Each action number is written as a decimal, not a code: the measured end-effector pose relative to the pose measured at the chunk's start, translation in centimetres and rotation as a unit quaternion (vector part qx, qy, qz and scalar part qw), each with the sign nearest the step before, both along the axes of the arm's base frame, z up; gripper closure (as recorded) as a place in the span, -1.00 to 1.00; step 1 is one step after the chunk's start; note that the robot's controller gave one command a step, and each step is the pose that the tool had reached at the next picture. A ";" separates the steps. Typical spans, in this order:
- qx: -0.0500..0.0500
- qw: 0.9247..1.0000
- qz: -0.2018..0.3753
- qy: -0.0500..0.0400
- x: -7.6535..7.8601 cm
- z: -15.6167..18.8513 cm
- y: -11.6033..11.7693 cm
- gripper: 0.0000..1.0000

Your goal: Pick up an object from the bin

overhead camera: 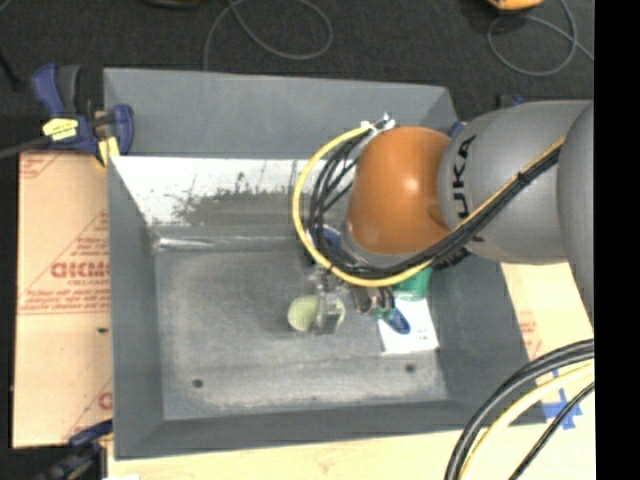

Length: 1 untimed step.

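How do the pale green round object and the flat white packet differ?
The pale green round object is plain; the flat white packet is rectangular with blue marks. The object is smaller than the packet. The object lies left of the end effector, the packet right. Both rest on the bin floor.

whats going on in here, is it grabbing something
The robot arm reaches into the grey metal bin from the view's right, with its gripper down near the middle of the floor. A small pale yellow-green roundish thing lies right beside the gripper; I cannot tell whether it is gripped. A white card with blue and green bits lies on the other side, partly under the arm.
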<state>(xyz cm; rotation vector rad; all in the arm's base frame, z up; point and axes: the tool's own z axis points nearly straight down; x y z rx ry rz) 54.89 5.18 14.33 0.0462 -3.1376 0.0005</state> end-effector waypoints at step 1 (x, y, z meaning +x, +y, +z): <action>0.001 1.000 -0.024 -0.006 1.7 3.5 -0.4 1.00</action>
